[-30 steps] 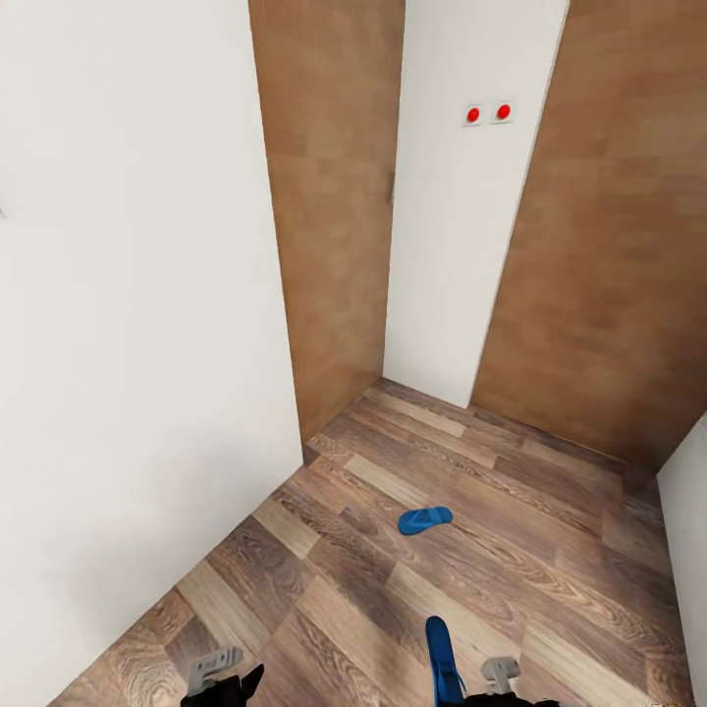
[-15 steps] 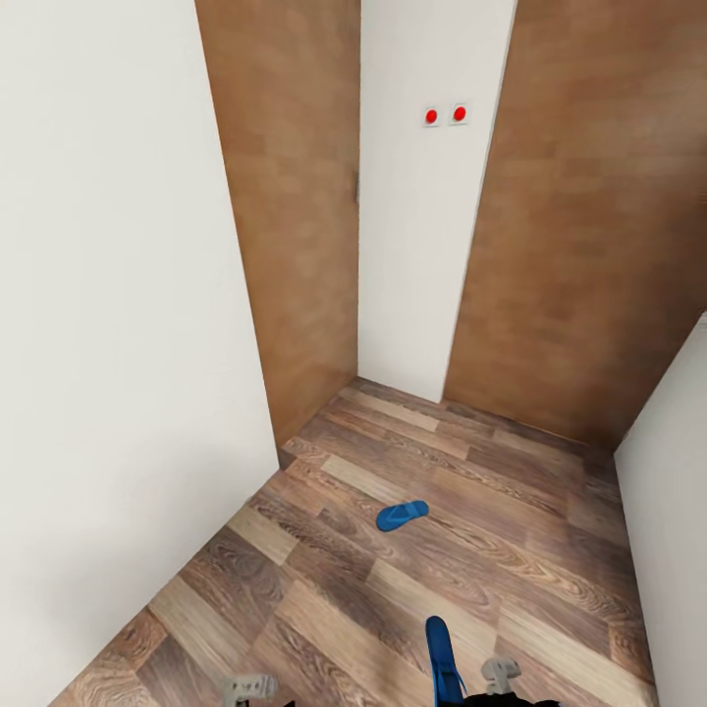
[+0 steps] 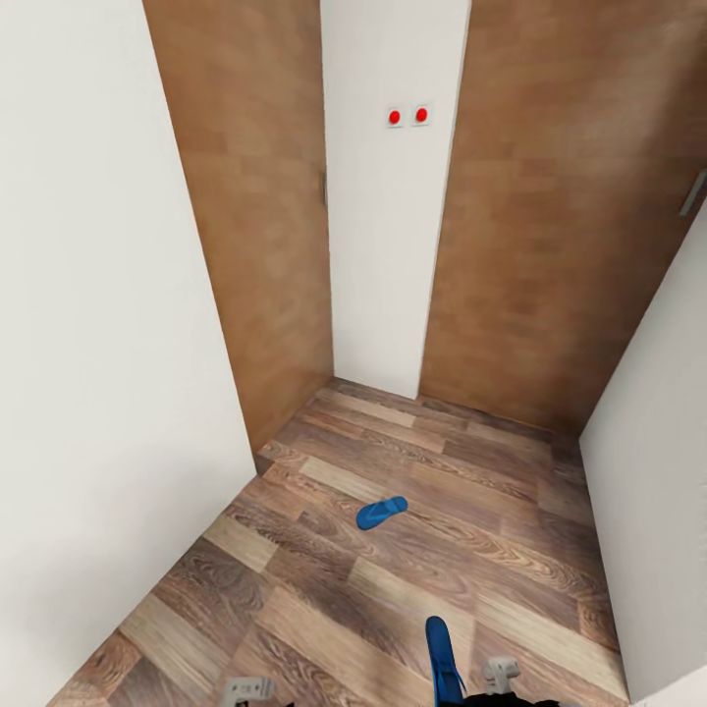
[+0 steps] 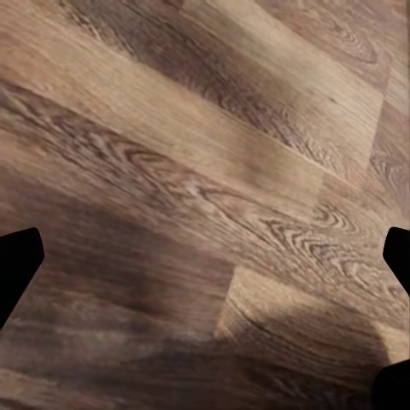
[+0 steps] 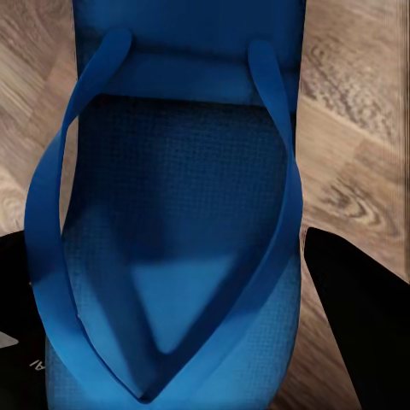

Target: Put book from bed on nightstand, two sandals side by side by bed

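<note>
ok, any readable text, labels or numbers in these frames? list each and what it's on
No legible text anywhere.
Small white mark on the black right gripper finger beside the held bright blue flip-flop sandal: too blurred and cropped to read.
White wall plate with two red round buttons: no lettering visible.
Second blue sandal on the wood-plank floor: no marking visible.

Home interior, hallway corner: wood-plank floor (image 3: 393,589), white walls (image 3: 98,295), 2 wooden doors (image 3: 530,245).

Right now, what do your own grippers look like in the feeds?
In the head view, both the left gripper and the right gripper show light-grey bracket-like parts, with black housing beneath the right one. The wrist views show black fingers and, plain and blunt. No cables visible.
</note>
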